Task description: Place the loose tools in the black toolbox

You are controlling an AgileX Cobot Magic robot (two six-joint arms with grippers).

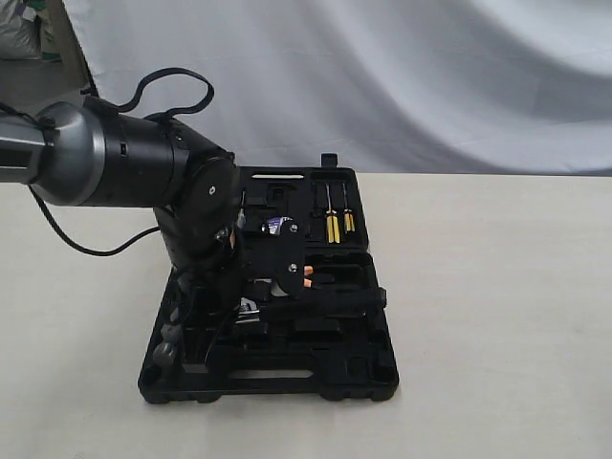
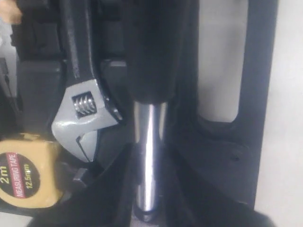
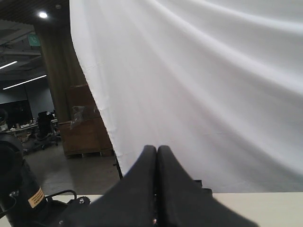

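Observation:
My left gripper (image 2: 147,189) is shut on the steel claw hammer (image 2: 149,151), its fingers (image 2: 111,189) clamping the shiny neck. The hammer's black handle (image 1: 344,298) lies across the open black toolbox (image 1: 287,378). The small silver adjustable wrench (image 2: 85,118) rests in a recess of the toolbox (image 2: 222,156) just beside the hammer. A blue-white label, seemingly the tape roll (image 1: 275,227), shows in the case behind the arm. My right gripper (image 3: 156,150) is shut on nothing and points up at a white curtain, away from the table.
A yellow tape measure (image 2: 26,172) sits in the case next to the wrench. Yellow-handled screwdrivers (image 1: 332,228) lie in the far half and orange pliers handles (image 1: 307,282) in the middle. The bulky left arm (image 1: 143,158) covers the case's left side.

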